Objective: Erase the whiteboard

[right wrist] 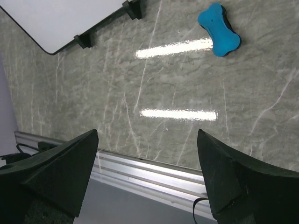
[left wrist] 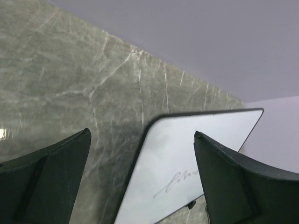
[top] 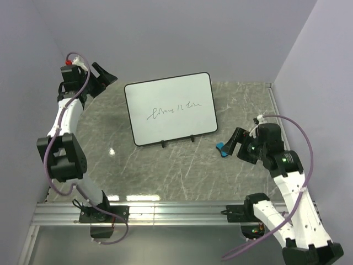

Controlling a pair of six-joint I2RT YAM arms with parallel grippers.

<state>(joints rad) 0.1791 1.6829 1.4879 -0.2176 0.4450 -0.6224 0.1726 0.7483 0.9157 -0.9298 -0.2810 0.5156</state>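
From above, the rail [top: 176, 214] lies nearest you. Beyond it, on the table [top: 165, 171], the board [top: 170, 109] stands propped toward the back with its scribble [top: 172, 110] not yet wiped. The eraser [top: 222, 149] lies on the table near the board's right foot, just ahead of your right gripper [top: 236, 144]. The left gripper [top: 103, 74] hangs high by the board's left corner.

On the left wrist, the fingers [left wrist: 51, 177] are spread wide and hold nothing; the board's top corner shows between them.

On the right wrist, the fingers [right wrist: 56, 172] are likewise wide apart and empty. The eraser lies ahead at upper right, clear of both.

You look to be at the fetching step. Next, bring the right gripper down over the eraser, straddle its narrow waist, and close.
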